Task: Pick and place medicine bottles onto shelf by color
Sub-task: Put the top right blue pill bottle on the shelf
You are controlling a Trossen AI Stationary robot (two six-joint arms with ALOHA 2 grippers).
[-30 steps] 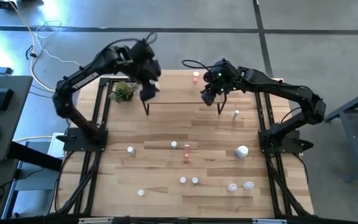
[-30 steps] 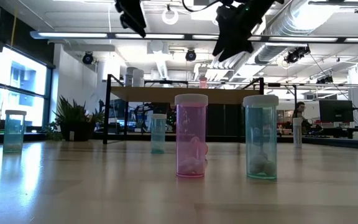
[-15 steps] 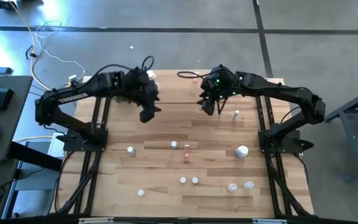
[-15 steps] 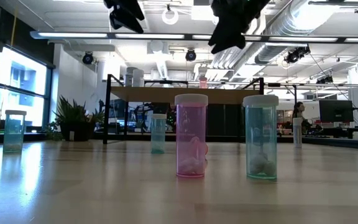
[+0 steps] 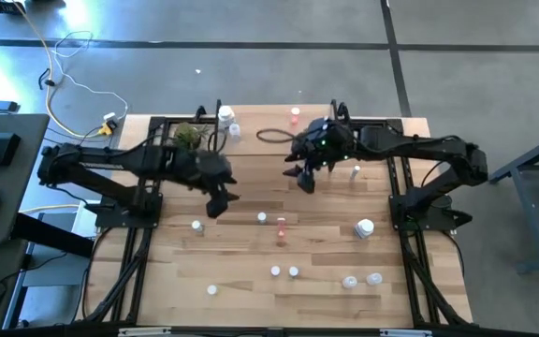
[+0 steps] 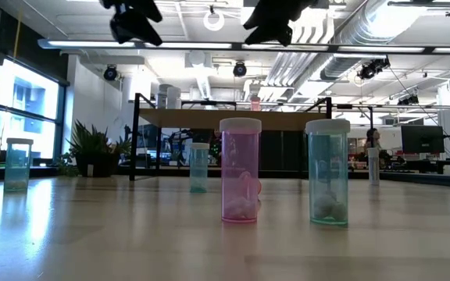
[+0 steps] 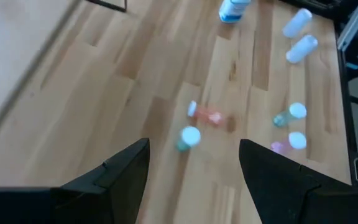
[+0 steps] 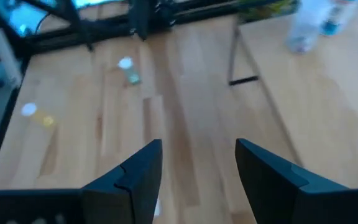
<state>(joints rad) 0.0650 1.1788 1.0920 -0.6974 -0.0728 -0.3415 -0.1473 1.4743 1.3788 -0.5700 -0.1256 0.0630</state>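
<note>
Small capped medicine bottles stand or lie scattered on the near half of the tabletop, among them a teal one [image 7: 188, 137], an orange one lying down [image 7: 207, 114], a pink one [image 6: 241, 170] and a green one [image 6: 328, 172]. The shelf [image 5: 242, 131] stands along the far edge, with a pink bottle [image 5: 295, 114] and white bottles [image 5: 225, 115] on it. My left gripper [image 5: 218, 201] hangs open above the table's left middle, with nothing between its fingers. My right gripper [image 5: 305, 178] hangs open just in front of the shelf, also with nothing in it.
A green plant [image 5: 190, 134] sits at the far left by the shelf. A larger white bottle [image 5: 364, 227] stands at the right, a slim white one [image 5: 356, 171] near the shelf's right end. Black frame rails [image 5: 148, 178] run along both table sides.
My left gripper has swung from above the shelf's left end toward the table's near edge and come lower. My right gripper has drifted from above the shelf toward the near edge and a little left. The bottles have stayed where they were.
</note>
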